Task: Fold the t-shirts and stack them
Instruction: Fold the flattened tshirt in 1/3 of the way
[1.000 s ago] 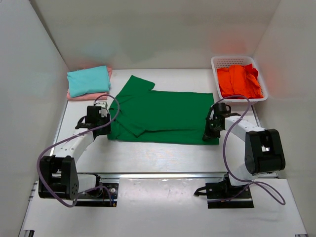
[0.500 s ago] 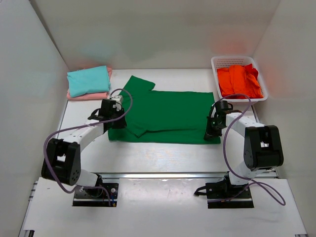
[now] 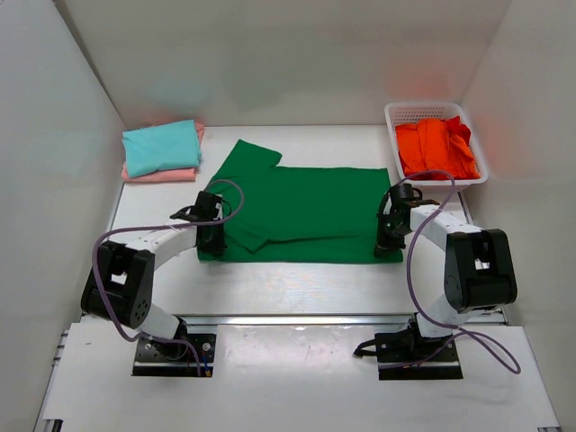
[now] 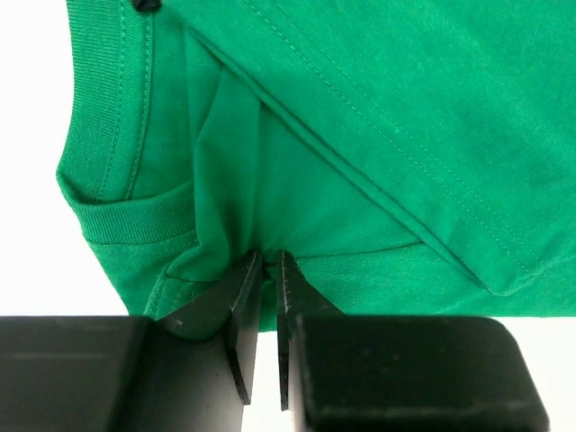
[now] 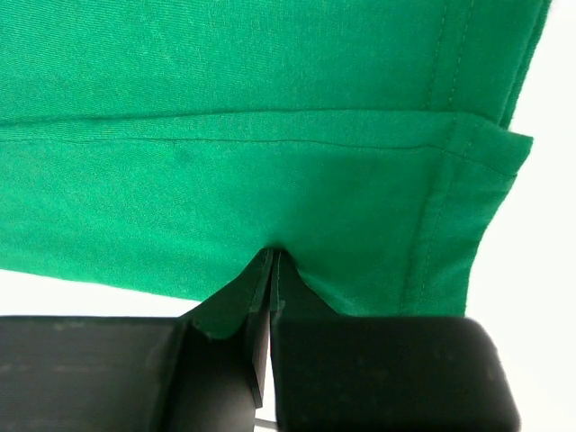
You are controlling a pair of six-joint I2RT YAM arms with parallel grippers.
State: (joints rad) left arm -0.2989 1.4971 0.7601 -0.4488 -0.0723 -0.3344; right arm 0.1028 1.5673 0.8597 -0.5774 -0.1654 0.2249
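White walls close in on three sides of a pale counter point(image 3: 297, 279). From above, the dark green t-shirt point(image 3: 306, 211) lies spread across the middle, one sleeve folded in over the body at the left and the other poking out toward the far left. The left hand point(image 3: 210, 238) sits low at the shirt's near-left corner, the right hand point(image 3: 389, 241) at its near-right corner. At the far left a folded teal t-shirt point(image 3: 162, 147) rests on a pale pink t-shirt point(image 3: 160, 175). At the far right an orange-red t-shirt point(image 3: 436, 147) is heaped in a white basket point(image 3: 393, 112).

In the left wrist view, the left hand's jaws stand almost together with a pleat of green cloth drawn up between the tips, just beside the ribbed neckband point(image 4: 135, 220). It is a pinch, though I cannot tell how many layers it takes in.

In the right wrist view, the right hand is fully closed on the shirt's near edge, close to the hemmed corner point(image 5: 477, 180).

Both bites look thin, so a quick lift could pull the cloth free. If the left hand has only one layer, the tucked sleeve may fall open. Uneven travel between the two hands would skew the fold.

Bare counter lies near the arms and beyond the shirt's far edge. The stack sits near the far sleeve, and the basket is near the right hand — both are tight spots.
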